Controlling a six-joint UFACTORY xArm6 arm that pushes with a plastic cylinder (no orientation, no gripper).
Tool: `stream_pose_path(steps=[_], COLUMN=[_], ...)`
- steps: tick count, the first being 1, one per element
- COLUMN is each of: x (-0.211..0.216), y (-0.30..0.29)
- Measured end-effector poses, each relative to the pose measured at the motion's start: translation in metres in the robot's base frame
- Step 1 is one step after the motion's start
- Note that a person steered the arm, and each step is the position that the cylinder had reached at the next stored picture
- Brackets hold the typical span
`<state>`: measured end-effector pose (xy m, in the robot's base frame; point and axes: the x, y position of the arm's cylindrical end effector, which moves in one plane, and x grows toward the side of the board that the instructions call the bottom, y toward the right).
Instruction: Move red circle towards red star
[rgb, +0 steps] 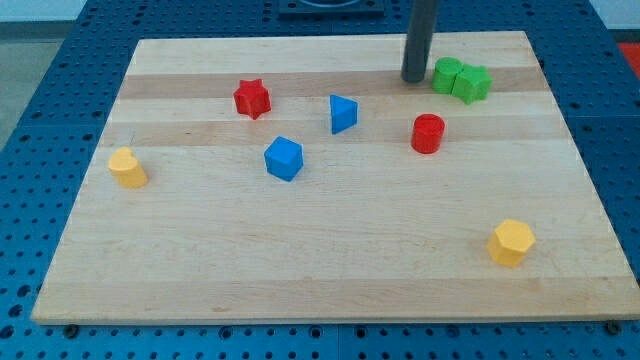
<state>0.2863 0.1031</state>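
- My tip (414, 79) holds nothing, being a bare rod; it rests just left of the green blocks (461, 79), above the red circle (427, 134).
- The red star (252, 99) sits well apart, toward the view's left.

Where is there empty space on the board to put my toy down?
The widest bare patch runs along the view's bottom, between the yellow block at the left and the yellow hexagon at the right, below the blue cube. It is crowded near the top right, where my tip sits beside the green block, above the red circle.
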Motion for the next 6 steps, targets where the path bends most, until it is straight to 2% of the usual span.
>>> stream_pose_path(steps=[2,3,4,5,6], x=[0.012,0.033,0.055,0.074,0.127], y=[-0.009,-0.009,0.009,0.062,0.055])
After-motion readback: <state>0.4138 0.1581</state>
